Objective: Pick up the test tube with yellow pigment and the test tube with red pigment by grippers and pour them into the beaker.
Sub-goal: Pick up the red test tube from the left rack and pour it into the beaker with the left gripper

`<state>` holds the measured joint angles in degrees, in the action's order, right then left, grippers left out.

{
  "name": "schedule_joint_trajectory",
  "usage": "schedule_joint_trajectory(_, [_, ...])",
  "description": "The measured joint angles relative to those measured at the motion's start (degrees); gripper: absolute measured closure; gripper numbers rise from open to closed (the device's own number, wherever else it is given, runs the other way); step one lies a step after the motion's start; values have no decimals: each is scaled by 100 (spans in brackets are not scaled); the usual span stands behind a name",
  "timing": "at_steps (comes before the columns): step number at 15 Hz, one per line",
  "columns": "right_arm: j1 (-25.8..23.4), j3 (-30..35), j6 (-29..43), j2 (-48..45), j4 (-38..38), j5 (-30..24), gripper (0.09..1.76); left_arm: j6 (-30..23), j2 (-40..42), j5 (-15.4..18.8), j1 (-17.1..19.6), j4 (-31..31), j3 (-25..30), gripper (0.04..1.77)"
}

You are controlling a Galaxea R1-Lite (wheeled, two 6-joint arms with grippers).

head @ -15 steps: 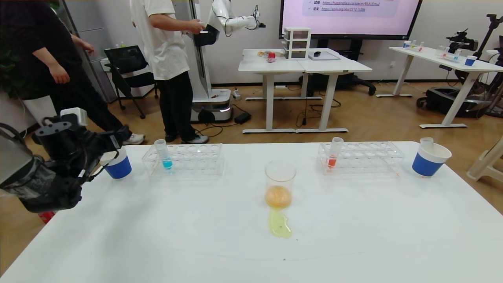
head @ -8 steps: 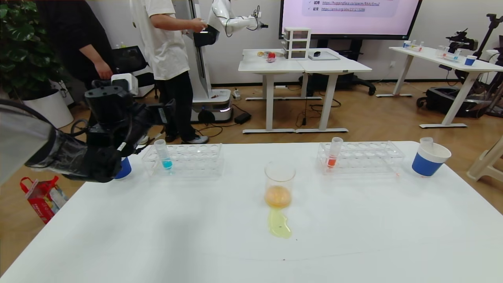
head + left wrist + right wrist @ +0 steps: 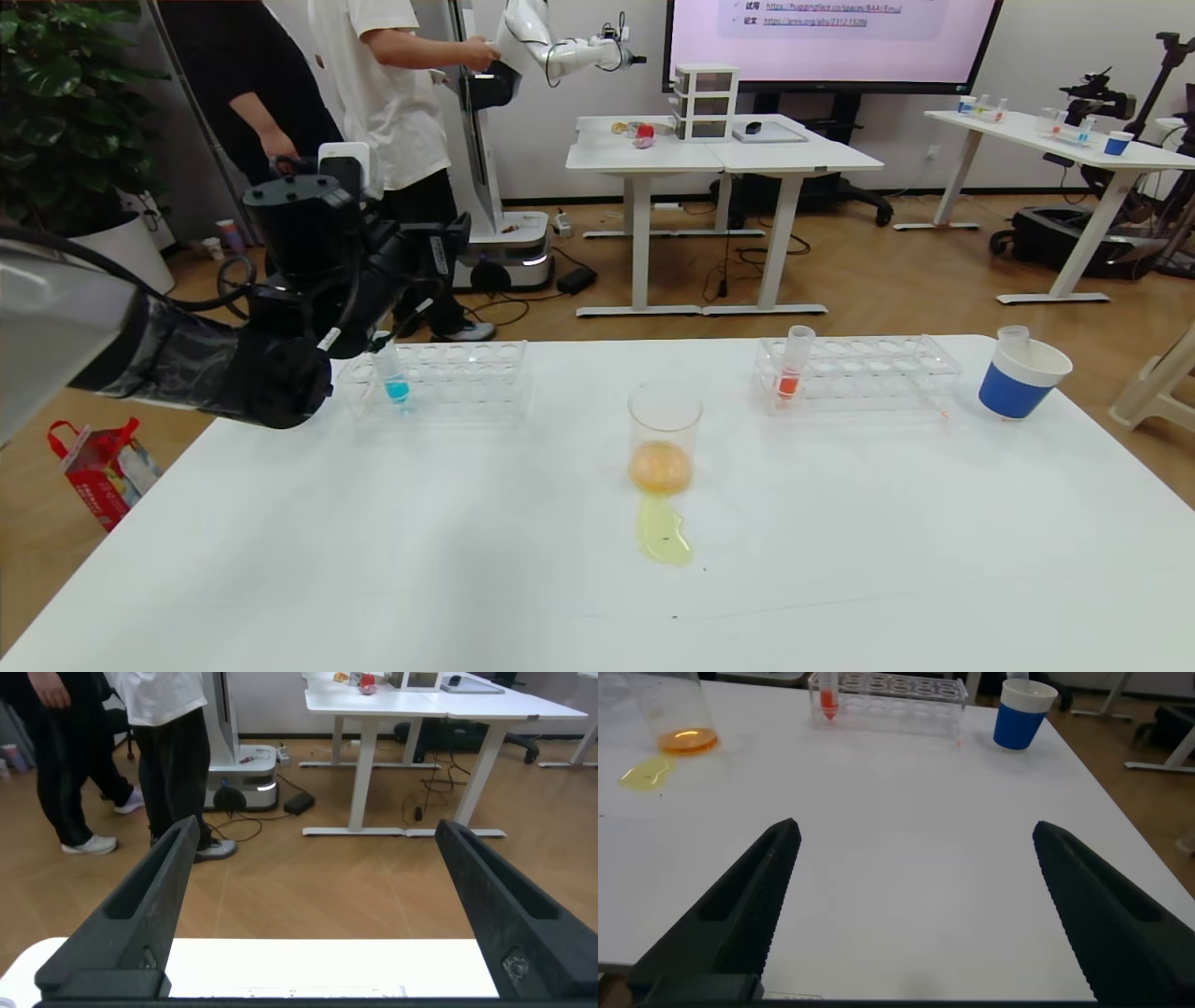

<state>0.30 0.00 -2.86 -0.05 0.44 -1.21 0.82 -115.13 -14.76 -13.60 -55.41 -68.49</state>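
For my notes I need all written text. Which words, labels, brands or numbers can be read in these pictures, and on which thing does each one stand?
Wall screen: a few lines of text with an underlined web address, too small to read.
Red bag on the floor: printed marks, blurred.
Blue cup, test tube racks, beaker: no text visible.
Left gripper and right gripper: no readable label.

Right claw (image 3: 915,910) (spread) above table (image 3: 906,793)
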Motion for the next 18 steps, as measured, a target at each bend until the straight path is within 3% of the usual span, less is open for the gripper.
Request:
schedule_joint_trajectory(3, [0,0,2,0,0,2,11,276,683,-17,-34,0,432,6])
schedule_joint_trajectory(7, [0,0,0,0,0,2,11,549,2068,5,-30,4,1565,6])
schedule_joint_trajectory(11, [0,0,0,0,0,0,11,929,3639,16,383,98,2833,6])
schedule_joint_trajectory(14, [0,0,2,0,0,0,11,1048,4804,22,851,897,3294,6])
schedule_joint_trajectory(18, [0,0,2,0,0,0,11,1079,6579,-1,1058,2917,3346,6])
